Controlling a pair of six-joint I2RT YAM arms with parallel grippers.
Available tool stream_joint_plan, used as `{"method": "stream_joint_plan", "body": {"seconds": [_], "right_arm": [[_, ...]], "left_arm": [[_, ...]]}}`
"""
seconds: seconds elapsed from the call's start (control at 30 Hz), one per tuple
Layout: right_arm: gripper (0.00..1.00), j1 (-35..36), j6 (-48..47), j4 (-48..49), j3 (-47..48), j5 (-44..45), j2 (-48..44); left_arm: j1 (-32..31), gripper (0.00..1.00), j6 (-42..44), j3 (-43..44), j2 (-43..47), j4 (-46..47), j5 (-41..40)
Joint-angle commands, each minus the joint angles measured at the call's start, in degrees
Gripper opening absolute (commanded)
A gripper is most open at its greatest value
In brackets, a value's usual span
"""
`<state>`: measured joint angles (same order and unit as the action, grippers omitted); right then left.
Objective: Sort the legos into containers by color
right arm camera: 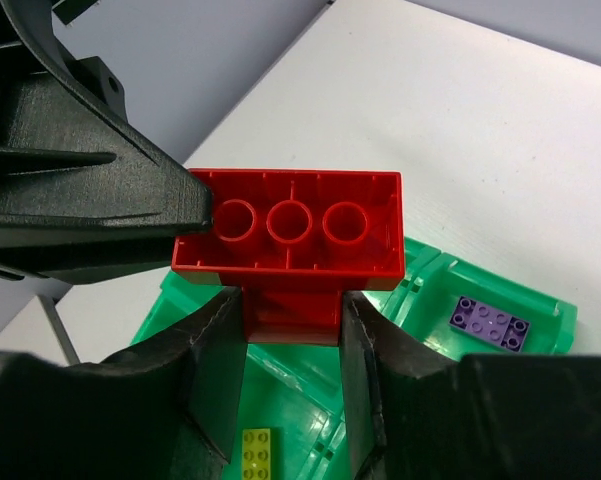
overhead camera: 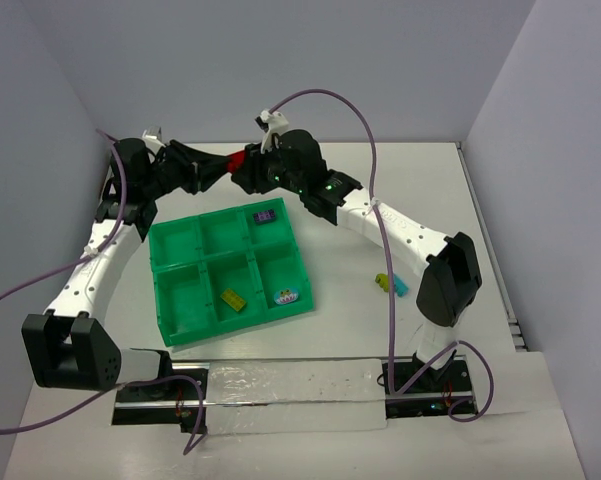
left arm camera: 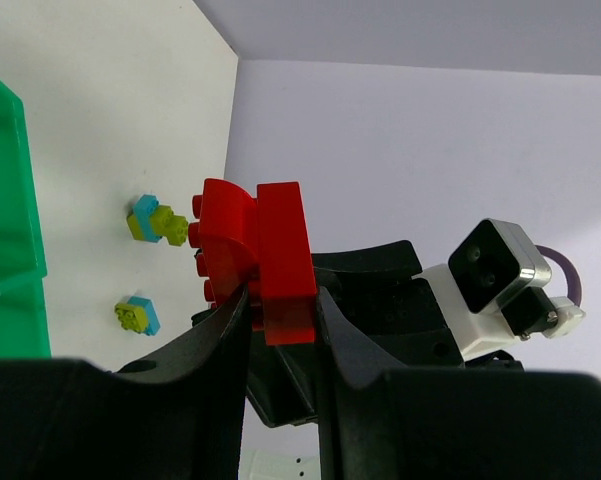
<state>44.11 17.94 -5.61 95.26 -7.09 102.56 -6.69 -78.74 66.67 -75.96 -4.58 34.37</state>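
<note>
On the worktop (overhead camera: pixel 380 200), the green tray (overhead camera: pixel 185 300) holds a yellow brick (overhead camera: pixel 232 300) in its near middle compartment and a purple brick (overhead camera: pixel 266 215) far right. Beyond it, my left pincer (left arm camera: pixel 280 300) and right pincer (right arm camera: pixel 292 300) both pinch joined red bricks (right arm camera: pixel 290 225) aloft.

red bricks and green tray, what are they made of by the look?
The red bricks look like hard moulded plastic, glossy: crisp edges, hollow tubes underneath, soft highlights. The green tray is likely plastic too: thin moulded walls, smooth, mild sheen. Exact type not tellable.
</note>
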Motion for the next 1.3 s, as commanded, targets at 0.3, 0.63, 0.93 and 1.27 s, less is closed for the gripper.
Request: {"method": "stream_joint_plan", "body": {"seconds": [0.3, 0.63, 0.93, 1.27], "right_arm": [[0.00, 4.49, -4.40, -3.70, -3.86, -0.82, 0.26], [0.00, 5.37, -6.16, -4.56, -7.95, 0.94, -0.53], [0.00, 5.46, -4.76, -4.94, -5.62, 1.99, 1.49], [0.00, 5.69, -2.86, -5.60, 2.47, 2.78, 11.04]], "left_arm": [[2.21, 0.00, 0.26, 1.09, 1.78, -0.26, -0.80], [2.57, 0.00, -0.35, 0.91, 1.87, -0.70, -2.48], [6.51, 0.00, 5.40, -1.76, 4.05, -7.01, -6.76], [10.24, 0.00, 19.70, 1.51, 6.47, -23.83, -21.10]]}}
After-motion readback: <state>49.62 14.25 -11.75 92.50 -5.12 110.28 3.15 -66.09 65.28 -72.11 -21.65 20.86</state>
